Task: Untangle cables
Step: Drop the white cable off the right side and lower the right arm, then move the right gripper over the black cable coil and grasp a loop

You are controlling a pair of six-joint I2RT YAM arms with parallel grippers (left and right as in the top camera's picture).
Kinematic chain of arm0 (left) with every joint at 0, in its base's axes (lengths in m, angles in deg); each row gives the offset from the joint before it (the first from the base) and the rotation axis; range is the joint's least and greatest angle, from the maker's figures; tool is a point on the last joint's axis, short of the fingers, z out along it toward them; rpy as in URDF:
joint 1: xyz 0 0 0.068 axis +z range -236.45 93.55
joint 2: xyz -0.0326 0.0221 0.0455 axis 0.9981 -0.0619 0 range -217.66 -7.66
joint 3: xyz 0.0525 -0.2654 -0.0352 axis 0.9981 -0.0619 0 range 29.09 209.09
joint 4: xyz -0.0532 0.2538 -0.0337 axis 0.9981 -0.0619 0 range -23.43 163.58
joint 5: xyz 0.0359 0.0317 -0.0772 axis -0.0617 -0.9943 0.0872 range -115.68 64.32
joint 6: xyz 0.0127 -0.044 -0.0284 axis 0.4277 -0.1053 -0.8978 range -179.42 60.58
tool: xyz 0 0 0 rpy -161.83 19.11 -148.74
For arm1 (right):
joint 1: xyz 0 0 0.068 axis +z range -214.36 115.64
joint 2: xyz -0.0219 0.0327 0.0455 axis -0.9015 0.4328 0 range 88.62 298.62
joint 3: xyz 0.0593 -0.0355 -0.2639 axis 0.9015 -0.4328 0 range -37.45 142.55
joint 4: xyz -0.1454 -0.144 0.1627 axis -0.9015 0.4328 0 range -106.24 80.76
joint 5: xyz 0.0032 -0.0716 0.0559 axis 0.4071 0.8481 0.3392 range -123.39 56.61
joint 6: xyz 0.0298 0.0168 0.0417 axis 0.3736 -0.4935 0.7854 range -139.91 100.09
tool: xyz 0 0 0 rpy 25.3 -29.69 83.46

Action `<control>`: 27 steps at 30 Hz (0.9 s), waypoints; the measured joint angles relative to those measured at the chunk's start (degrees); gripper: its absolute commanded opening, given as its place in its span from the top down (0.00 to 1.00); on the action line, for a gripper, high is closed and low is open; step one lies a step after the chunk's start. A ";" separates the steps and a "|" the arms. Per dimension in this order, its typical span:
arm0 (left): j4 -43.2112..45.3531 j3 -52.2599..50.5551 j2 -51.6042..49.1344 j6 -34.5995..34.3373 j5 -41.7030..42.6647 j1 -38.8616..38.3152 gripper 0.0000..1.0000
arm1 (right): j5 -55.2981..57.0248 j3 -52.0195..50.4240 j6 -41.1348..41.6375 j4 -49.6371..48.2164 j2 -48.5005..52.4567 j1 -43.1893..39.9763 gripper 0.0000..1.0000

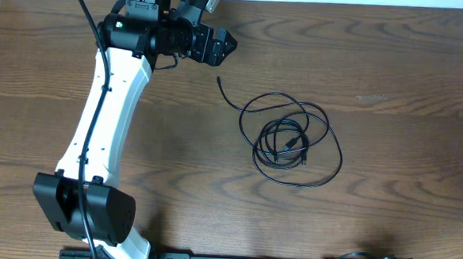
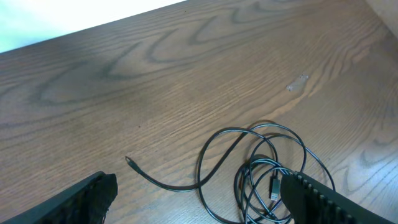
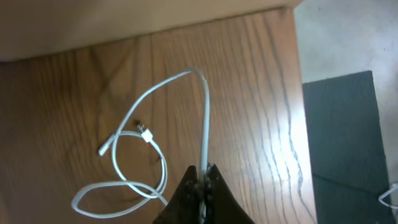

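Note:
A thin black cable (image 1: 290,140) lies in loose tangled loops on the wooden table right of centre, one free end (image 1: 220,80) stretching up-left. My left gripper (image 1: 220,48) hovers at the back, up-left of that end, open and empty. In the left wrist view the black cable (image 2: 261,171) lies between and beyond the spread fingers (image 2: 199,196), its plug (image 2: 274,188) near the right finger. In the right wrist view my right gripper (image 3: 203,180) is shut on a white-grey cable (image 3: 155,143), which loops on the table ahead with its plug ends (image 3: 144,133) to the left.
The left arm's white links (image 1: 109,107) run down the left side of the table to its base (image 1: 84,209). In the right wrist view the table's edge (image 3: 298,93) is close on the right, with grey floor and a dark mat (image 3: 348,143) beyond.

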 measured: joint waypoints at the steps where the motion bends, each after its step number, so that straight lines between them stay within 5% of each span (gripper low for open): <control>1: 0.00 0.00 0.00 0.00 -0.02 0.00 0.10 | -0.04 -1.16 0.15 -0.37 0.00 0.22 0.85; 10: -1.01 0.00 0.00 -0.02 -0.02 0.00 0.10 | -1.25 -4.79 0.39 -1.73 0.07 0.59 0.18; 16: -1.01 0.00 0.00 -0.02 0.00 0.00 0.10 | -4.28 -4.79 -0.42 -2.86 0.07 1.46 0.09; 27: -1.18 0.00 0.00 -0.24 -0.04 0.00 0.10 | -9.57 -4.81 -4.87 -5.22 -0.74 10.95 0.14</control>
